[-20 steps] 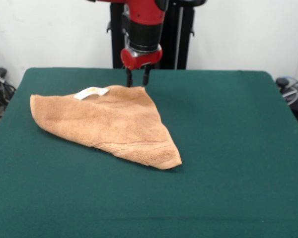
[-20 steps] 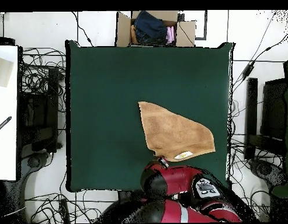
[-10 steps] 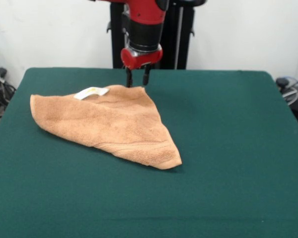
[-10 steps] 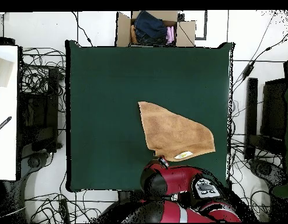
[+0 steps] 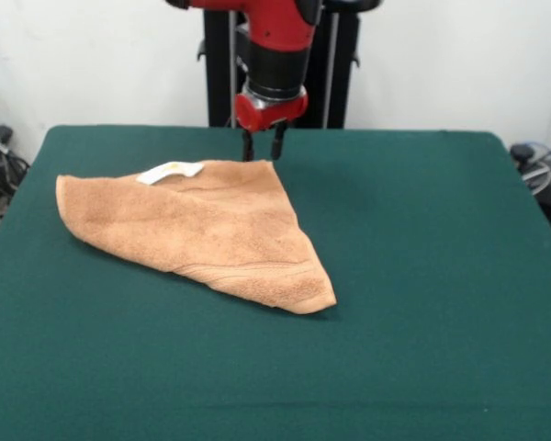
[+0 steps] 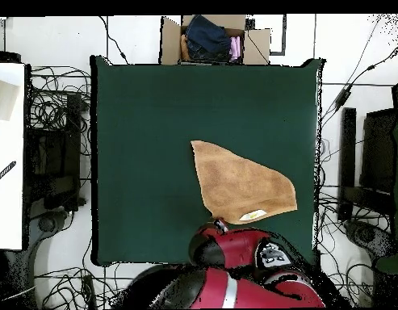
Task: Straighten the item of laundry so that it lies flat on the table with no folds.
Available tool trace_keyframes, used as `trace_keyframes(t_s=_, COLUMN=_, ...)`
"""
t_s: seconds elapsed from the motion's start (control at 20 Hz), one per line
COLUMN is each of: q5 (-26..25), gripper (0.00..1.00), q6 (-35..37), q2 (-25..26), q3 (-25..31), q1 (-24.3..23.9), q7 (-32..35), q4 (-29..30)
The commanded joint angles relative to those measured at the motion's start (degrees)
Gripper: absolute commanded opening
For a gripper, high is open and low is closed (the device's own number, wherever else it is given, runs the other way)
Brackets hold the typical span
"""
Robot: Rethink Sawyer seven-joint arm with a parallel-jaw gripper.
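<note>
The gripper [image 5: 264, 147] has sunk a little above the towel's [image 5: 207, 230] far corner and shifted sideways, its fingers wide open, holding nothing; the towel lies folded into a triangle on the table [image 5: 422, 276], label [image 5: 170, 171] up

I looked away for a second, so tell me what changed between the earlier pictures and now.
The gripper shifted slightly to the picture's right in the front view and sank a little, ending just above the towel's far corner, fingers open and holding nothing. The towel stayed folded in the same spot on the table.
</note>
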Motion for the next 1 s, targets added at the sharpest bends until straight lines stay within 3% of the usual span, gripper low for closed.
trace_keyframes(t_s=0.05, q5=3.16, gripper=1.00, q6=-7.24, q2=6.53, q3=-1.32, q1=3.70, q7=12.97, q4=-6.67)
trace_keyframes(t_s=0.75, q5=3.33, gripper=1.00, q6=-7.74, q2=5.68, q3=-1.87, q1=3.13, q7=11.81, q4=-6.36)
trace_keyframes(t_s=1.0, q5=3.78, gripper=1.00, q6=0.44, q2=3.14, q3=2.78, q1=-0.88, q7=9.36, q4=-6.48)
